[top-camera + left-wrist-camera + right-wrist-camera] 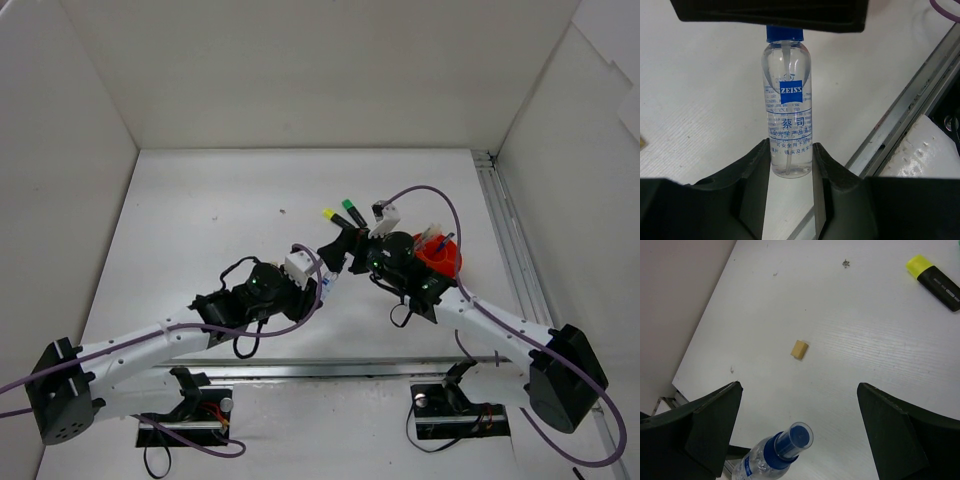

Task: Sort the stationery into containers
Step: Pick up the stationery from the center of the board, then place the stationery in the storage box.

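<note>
Far and left counter (200, 220): bare, wide passage. Walls (70, 150) close off left, back, right. Centre tight: left fingers (757, 172) clamped on bottle (786, 100), right fingers (710, 425) spread wide facing its cap. Yellow highlighter (935, 281) and green highlighter (352, 213) lie just beyond. Tan scrap (799, 349) alone on open counter. Pot (445, 262) close against right wrist. Rail (497, 215) lines right edge.

White arm links (140, 350) with black joints (62, 400), looping purple cables (425, 188), and seemingly small green lights (262, 283).

Blue-capped tube (766, 461), base off-frame.
</note>
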`<control>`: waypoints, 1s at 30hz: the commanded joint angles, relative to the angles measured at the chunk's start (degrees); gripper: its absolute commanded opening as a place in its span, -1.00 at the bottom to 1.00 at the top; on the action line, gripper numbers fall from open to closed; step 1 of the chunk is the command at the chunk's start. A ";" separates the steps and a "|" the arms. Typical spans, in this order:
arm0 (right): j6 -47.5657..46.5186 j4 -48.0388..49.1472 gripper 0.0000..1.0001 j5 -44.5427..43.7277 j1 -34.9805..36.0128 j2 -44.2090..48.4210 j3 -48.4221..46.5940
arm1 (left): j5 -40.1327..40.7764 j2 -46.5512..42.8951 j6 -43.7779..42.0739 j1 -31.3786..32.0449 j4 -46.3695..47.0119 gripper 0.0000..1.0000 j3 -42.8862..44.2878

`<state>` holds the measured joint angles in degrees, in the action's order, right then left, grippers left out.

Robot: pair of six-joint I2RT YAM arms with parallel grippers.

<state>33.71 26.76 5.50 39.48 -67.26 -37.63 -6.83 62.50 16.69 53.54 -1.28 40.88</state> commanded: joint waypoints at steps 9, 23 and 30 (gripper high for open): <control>1.44 -2.05 -0.11 1.28 2.88 0.20 -5.27 | 13.77 0.60 2.73 0.95 6.28 -1.00 5.26; -5.67 -10.84 -1.00 -12.94 3.93 12.50 -4.56 | 14.56 0.61 4.84 2.10 4.36 0.63 5.79; -16.37 -20.35 -1.00 -39.85 3.93 20.41 -2.72 | 22.21 -3.34 12.13 -2.99 -8.55 0.99 2.98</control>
<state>24.01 7.40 -19.25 43.22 -48.77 -40.40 11.33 61.87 24.80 53.49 -5.54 43.94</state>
